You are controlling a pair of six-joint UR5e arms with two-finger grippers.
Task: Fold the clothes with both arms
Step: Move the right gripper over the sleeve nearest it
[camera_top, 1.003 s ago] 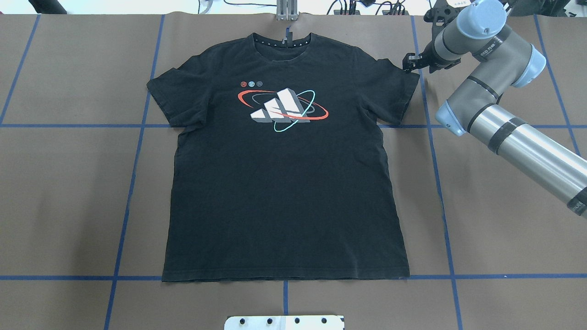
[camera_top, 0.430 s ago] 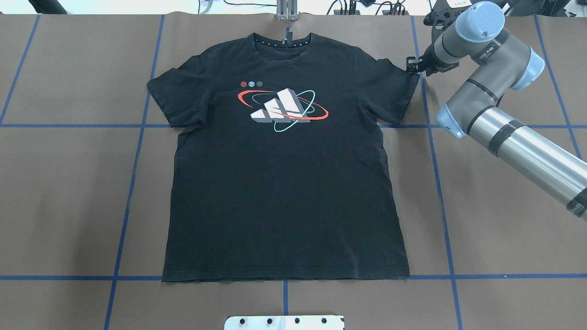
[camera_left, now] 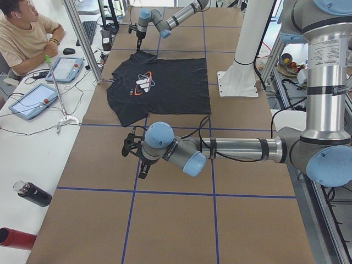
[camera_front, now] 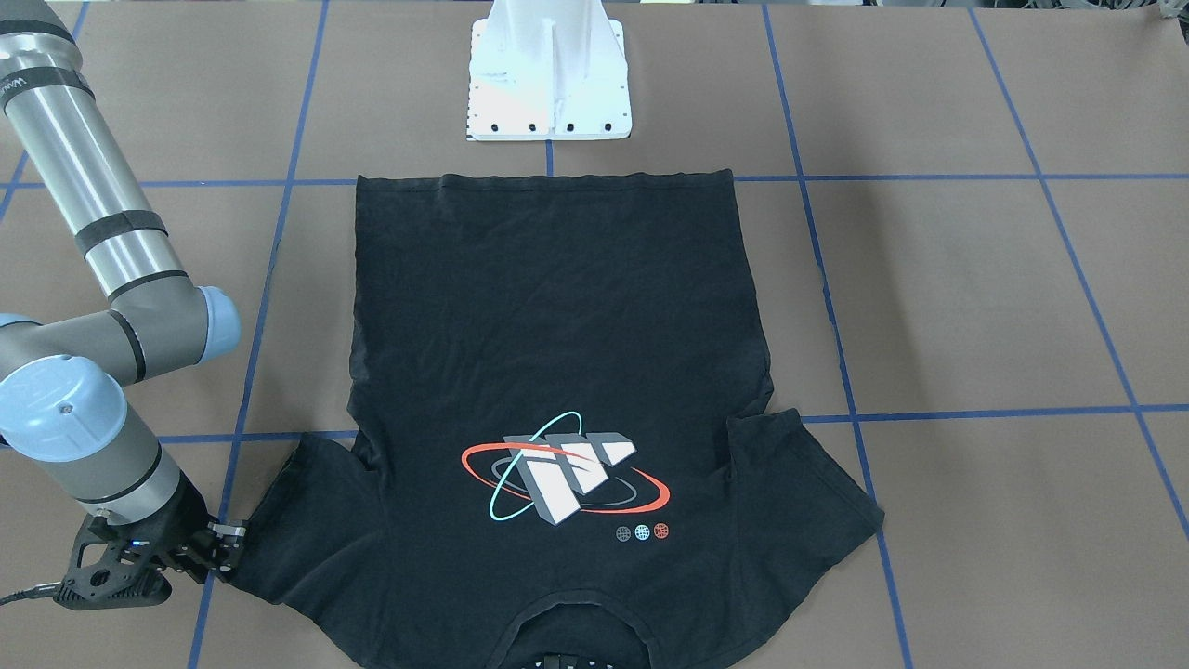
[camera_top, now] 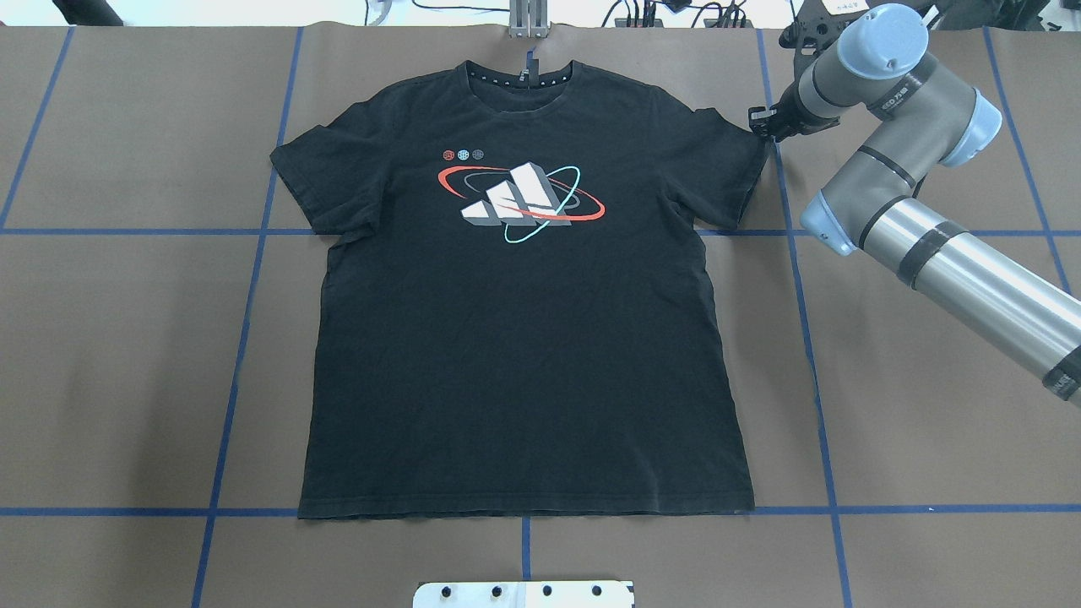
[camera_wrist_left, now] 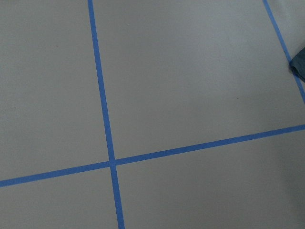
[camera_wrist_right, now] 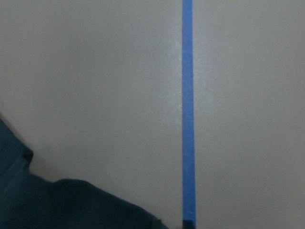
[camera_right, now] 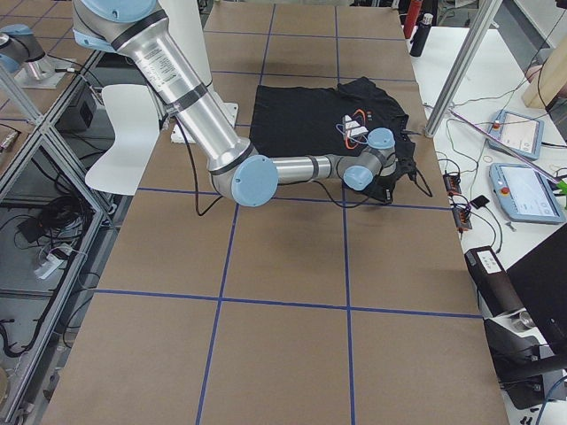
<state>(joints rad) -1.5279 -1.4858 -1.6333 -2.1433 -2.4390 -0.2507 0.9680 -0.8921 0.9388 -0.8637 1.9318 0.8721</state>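
The black T-shirt [camera_top: 524,355] is lying flat on the brown table [camera_top: 127,355], right in the middle, with its picture [camera_top: 519,203] facing up. Its neck hole [camera_top: 519,80] is pointing away from the robot, and its bottom edge is lying near the white base [camera_front: 548,74]. Both short sleeves are sticking out to the sides. The right gripper [camera_top: 763,127] is reaching down at the far outer corner of the sleeve [camera_top: 730,169] on the robot's right side. Its tips are sitting right at the edge of the cloth, touching it or almost touching it. I cannot tell if it is pinching the sleeve or only resting there with its fingers apart, because the black tips are blending into the black cloth. The right wrist camera is showing only a dark bit of shirt in its lower corner, next to a blue line. The left gripper [camera_left: 143,168] is hanging over bare table, well apart from the shirt, past the sleeve on the robot's left side. I cannot tell if its fingers are apart or together. The left wrist camera is looking down at crossing blue lines [camera_wrist_left: 112,162], with a tiny bit of dark cloth peeking in at the edge. A person [camera_left: 25,33] is sitting at a white desk beside the table.
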